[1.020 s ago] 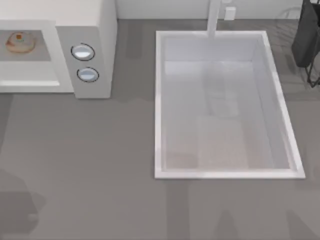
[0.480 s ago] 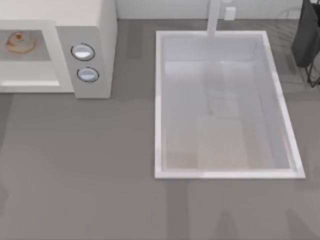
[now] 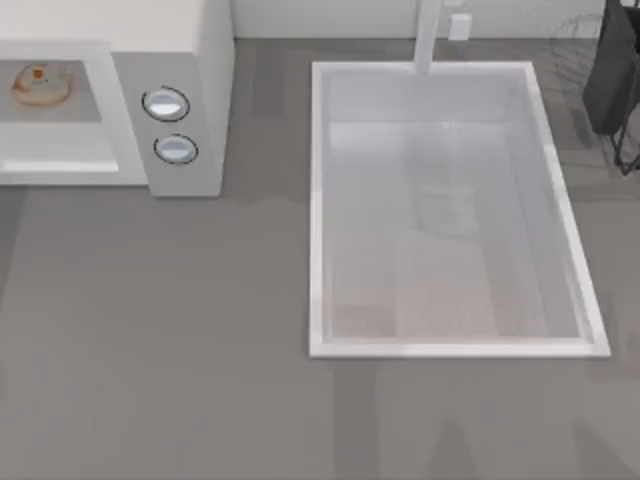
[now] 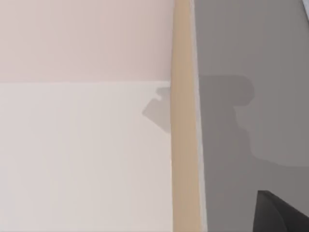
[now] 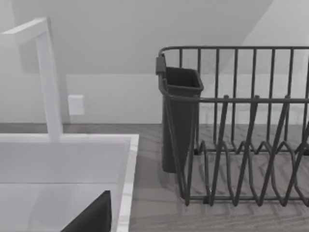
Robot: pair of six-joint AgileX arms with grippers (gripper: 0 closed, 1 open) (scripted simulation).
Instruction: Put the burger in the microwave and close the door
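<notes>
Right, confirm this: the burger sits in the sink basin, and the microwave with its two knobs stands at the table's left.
Not quite. In the top view the burger lies inside the microwave, not in the sink basin. The rest holds: the microwave with its two knobs stands at the table's left.

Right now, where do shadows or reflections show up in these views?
Top view: soft grey bands lie on the table, and a faint faucet reflection sits in the sink. Left wrist view: a blocky dark shadow falls across the grey surface. Right wrist view: the dish rack casts striped shadows.
</notes>
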